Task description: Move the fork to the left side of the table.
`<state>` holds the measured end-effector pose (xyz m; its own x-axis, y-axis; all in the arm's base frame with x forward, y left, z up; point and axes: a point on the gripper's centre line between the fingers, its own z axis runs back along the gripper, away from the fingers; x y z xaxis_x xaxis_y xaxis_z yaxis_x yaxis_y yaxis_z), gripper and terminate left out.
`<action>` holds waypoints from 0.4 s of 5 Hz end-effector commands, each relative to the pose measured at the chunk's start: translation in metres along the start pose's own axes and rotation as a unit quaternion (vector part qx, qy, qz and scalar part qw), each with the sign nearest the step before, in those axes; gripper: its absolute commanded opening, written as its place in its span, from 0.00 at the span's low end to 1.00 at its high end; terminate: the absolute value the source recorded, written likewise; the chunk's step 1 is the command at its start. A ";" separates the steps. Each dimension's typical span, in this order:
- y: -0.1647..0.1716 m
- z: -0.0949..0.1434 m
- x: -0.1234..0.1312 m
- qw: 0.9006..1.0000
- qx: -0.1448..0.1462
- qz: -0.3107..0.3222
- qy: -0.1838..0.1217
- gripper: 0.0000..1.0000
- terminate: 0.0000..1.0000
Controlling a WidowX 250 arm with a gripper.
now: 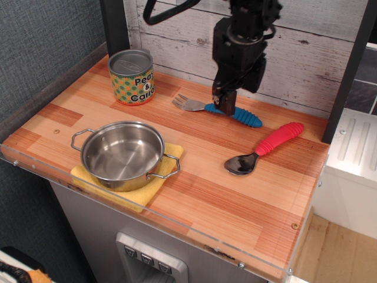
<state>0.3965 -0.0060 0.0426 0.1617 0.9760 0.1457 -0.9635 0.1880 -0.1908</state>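
The fork [219,109] lies flat near the back of the bench [194,177], well right of the can [132,77] and behind the red-handled spoon [265,148], its silver tines pointing left and its thick blue handle running off to the right. The black gripper [225,104] hangs low directly over the near end of that handle, just behind the tines, hiding part of it. From this angle I cannot tell whether the jaws are spread or already pressed onto the handle; one dark finger [227,101] shows in front and the rest is masked.

The fork looks light and stiff, so lifting it should ask little force. The ribbed handle is probably the best place to grip: it is fat, likely slightly soft, and the ridges should resist slipping. The metal tines are thin and smooth, a poorer hold. Taken close to the tines, as the gripper is now placed, the long handle may droop or swing, so a firm pinch seems wise. The steel pot [122,154] on its yellow cloth [139,194] sits at front left, and open bench shows behind it.
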 end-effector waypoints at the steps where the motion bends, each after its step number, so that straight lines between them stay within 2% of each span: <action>1: -0.003 -0.006 0.017 0.999 0.012 0.038 0.014 1.00 0.00; 2: -0.002 -0.011 0.015 0.998 0.026 0.053 0.022 1.00 0.00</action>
<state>0.3951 -0.0019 0.0148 0.0665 0.9952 0.0719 -0.9926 0.0734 -0.0969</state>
